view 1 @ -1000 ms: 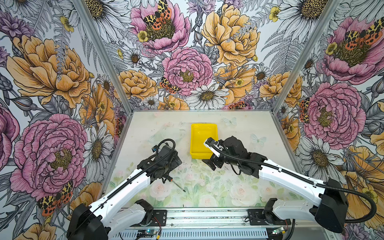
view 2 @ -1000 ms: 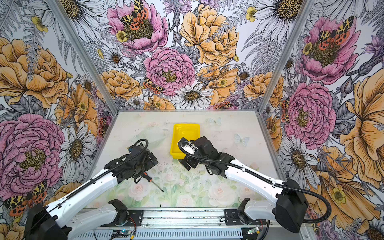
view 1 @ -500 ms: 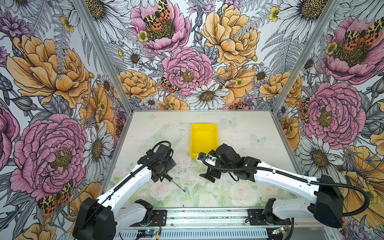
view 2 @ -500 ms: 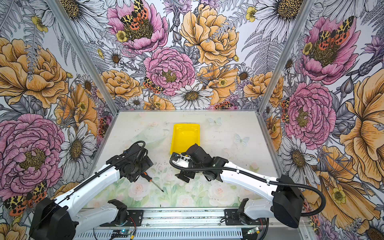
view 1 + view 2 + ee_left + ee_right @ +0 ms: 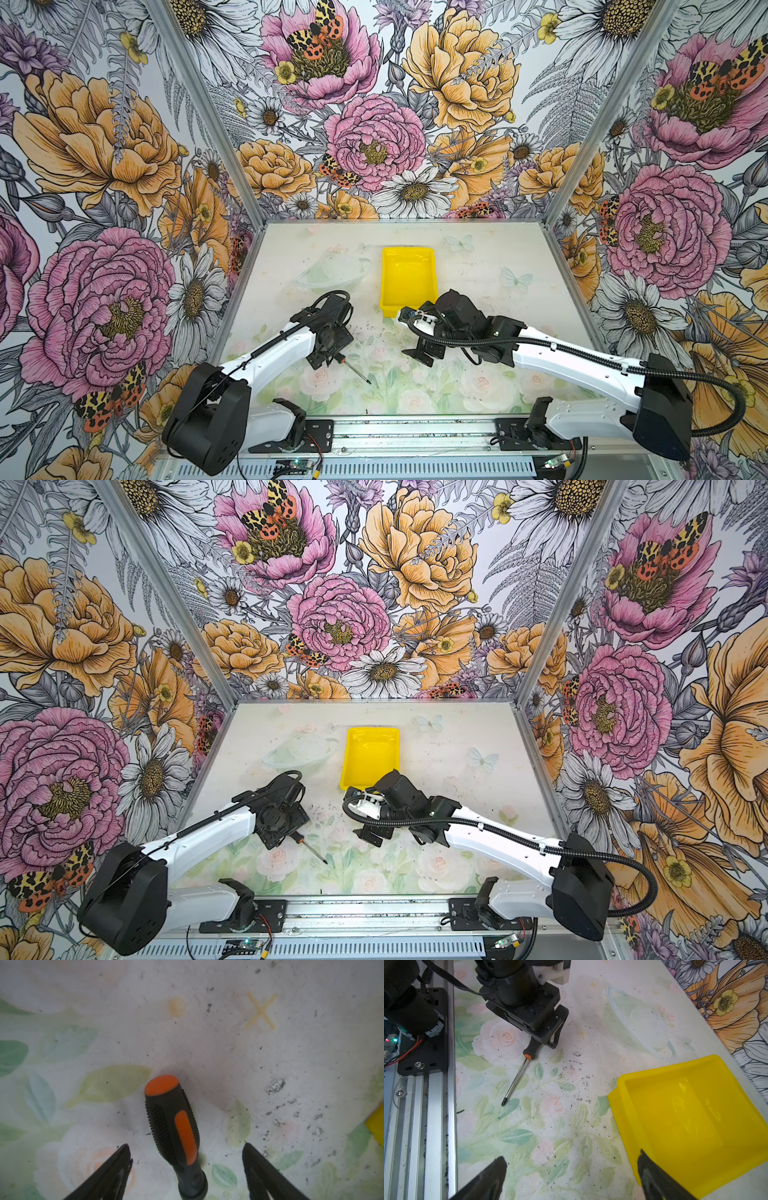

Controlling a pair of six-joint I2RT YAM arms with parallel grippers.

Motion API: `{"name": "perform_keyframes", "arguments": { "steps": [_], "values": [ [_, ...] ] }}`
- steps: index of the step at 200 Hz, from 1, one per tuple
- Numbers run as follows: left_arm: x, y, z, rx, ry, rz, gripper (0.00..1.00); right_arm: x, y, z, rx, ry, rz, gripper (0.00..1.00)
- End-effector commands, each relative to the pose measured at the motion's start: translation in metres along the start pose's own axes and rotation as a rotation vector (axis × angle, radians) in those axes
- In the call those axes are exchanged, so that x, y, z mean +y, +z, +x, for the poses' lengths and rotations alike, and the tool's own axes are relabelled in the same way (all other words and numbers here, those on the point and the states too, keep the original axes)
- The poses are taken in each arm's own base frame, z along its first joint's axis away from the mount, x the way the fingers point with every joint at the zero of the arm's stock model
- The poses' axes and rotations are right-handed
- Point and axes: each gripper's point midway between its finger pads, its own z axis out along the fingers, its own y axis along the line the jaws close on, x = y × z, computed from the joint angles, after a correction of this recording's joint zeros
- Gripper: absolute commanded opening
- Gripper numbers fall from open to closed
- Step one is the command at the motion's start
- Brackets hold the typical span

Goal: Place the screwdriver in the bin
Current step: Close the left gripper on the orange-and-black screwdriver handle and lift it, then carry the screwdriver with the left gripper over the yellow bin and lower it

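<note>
My left hand [image 5: 186, 1147] hangs low over the small screwdriver with the black-and-orange handle [image 5: 174, 1130]. Its two dark fingers stand wide on either side of the handle, with bare tabletop showing in both gaps, so nothing is held. The left wrist view cuts off the thin metal shaft. All it shows of the shallow bright yellow plastic bin [image 5: 376, 1124] is one corner at the frame's edge.

In both top views my left hand [image 5: 328, 353] covers almost the whole handle. Only the orange collar and the shaft of the screwdriver [image 5: 355, 371] stick out. The screwdriver lies flat, well apart from the bin [image 5: 409, 274], out from the bin's near short edge, and its tip points away from the bin.

My right hand [image 5: 571, 1158] is spread wide and holds nothing. Its fingers are cut off by the frame in the right wrist view. One dark finger overlaps the bin's near rim there, and I cannot tell whether it touches. In a top view my right wrist hides the bin's near corner.

The bin [image 5: 685, 1115] is empty. The pale floral tabletop [image 5: 560, 1118] between it and the screwdriver [image 5: 519, 1072] carries only dark specks.
</note>
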Motion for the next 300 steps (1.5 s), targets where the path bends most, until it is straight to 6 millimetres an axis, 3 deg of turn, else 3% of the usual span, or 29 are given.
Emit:
{"name": "perform_keyframes", "arguments": {
  "steps": [1,102,184,223,300],
  "values": [
    [-0.012,0.005,-0.001,0.001,0.030,0.025,0.79,-0.008,-0.005,-0.008,-0.039,-0.010,0.045,1.00],
    [-0.004,0.021,0.012,0.040,0.083,-0.045,0.43,-0.015,-0.013,-0.004,-0.040,-0.019,0.102,0.99],
    [-0.015,0.014,0.012,0.025,0.108,-0.008,0.00,-0.028,-0.024,-0.001,-0.041,-0.005,0.196,1.00],
    [-0.034,-0.001,-0.002,-0.010,0.142,0.050,0.00,-0.056,-0.041,0.006,-0.019,0.043,0.358,0.99],
    [-0.099,-0.052,-0.044,-0.141,0.224,0.205,0.00,-0.104,-0.082,0.022,-0.105,0.312,0.484,1.00]
  ]
}}
